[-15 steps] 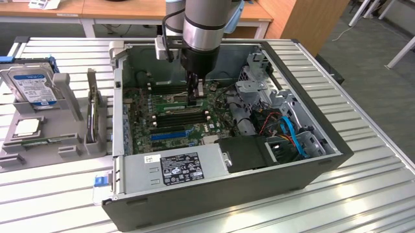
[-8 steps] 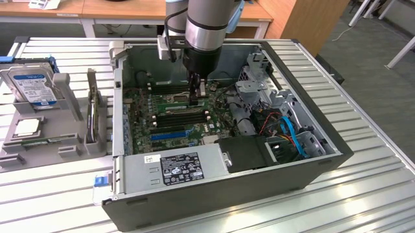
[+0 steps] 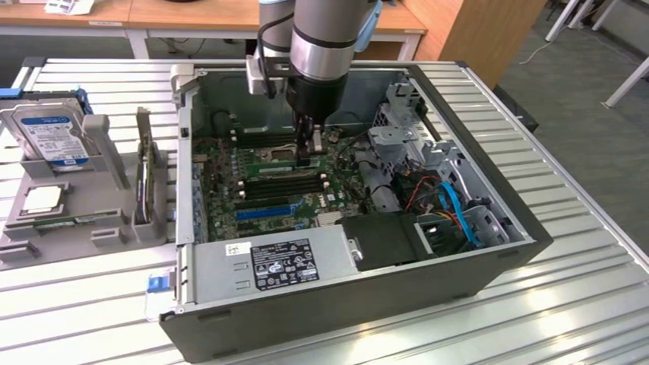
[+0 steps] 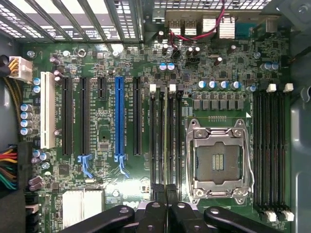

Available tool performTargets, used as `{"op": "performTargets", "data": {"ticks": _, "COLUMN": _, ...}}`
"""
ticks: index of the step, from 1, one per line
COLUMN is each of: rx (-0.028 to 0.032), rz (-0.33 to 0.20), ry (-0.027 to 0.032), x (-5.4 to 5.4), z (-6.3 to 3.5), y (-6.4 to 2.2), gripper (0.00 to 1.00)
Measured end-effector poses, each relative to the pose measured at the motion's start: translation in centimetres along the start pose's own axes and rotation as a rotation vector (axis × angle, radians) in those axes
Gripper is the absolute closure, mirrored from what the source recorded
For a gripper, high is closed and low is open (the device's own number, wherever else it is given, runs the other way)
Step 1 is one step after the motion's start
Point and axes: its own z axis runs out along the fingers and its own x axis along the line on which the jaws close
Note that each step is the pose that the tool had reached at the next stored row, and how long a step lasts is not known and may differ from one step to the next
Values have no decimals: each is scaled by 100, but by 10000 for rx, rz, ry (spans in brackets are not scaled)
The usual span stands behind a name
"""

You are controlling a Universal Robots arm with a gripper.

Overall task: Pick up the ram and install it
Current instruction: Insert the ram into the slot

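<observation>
Pincer (image 4: 166, 191) pressed together, hovering just over mobo mem slots (image 4: 165, 136) beside CPU socket (image 4: 218, 162); can't tell if anything's pinched. Green ram stick (image 3: 63, 222) lies in tray (image 3: 112, 228), exterior view's left.

the arm (image 3: 324, 38) runs out past the top edge of the exterior view. in the wrist view the gripper (image 4: 166, 194) is cropped by the frame, and i can't tell whether its closed tips pinch anything. the print on the power supply label (image 3: 284, 262) is too small to read.
</observation>
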Motion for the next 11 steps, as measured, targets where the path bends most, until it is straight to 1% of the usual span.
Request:
{"op": "performTargets", "data": {"ticks": 6, "rx": -1, "rz": 0, "ry": 0, "x": 54, "z": -1, "y": -1, "gripper": 88}}
{"op": "performTargets", "data": {"ticks": 11, "rx": -1, "rz": 1, "ry": 1, "x": 57, "z": -1, "y": -1, "gripper": 88}}
